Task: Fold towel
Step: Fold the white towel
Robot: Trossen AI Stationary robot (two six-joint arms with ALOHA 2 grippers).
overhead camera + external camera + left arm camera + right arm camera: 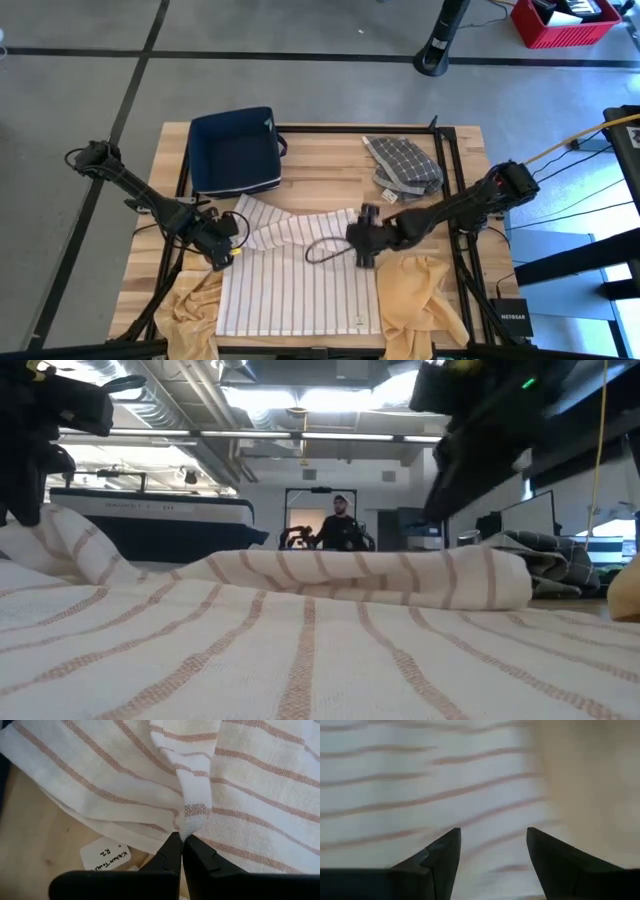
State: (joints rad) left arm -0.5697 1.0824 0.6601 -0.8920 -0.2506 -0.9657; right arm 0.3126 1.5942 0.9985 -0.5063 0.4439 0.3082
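Observation:
A white towel with thin reddish stripes (300, 285) lies spread on the wooden table (330, 180). Its far part (290, 225) is folded over into a rumpled roll (380, 575). My left gripper (182, 839) is at the towel's left side, next to that fold (222, 252), and is shut on the cloth. My right gripper (492, 851) hovers open over the towel's right part (362, 248), near the right end of the fold. Nothing is between its fingers. My left gripper pinches a narrow gathered ridge of the towel (192, 817) between its two fingertips, at the towel's left side beside the folded-over part. The fingers come steeply from above. The cloth rises in a pleat to the fingertips, and the rest of the towel lies on the table.
A navy bin (235, 150) stands at the far left and a grey checked cloth (405, 165) at the far right. Yellow cloths lie at the near left (190, 310) and near right (420, 300). A white label (105, 855) lies beside the towel. A person (342, 525) stands far behind the table.

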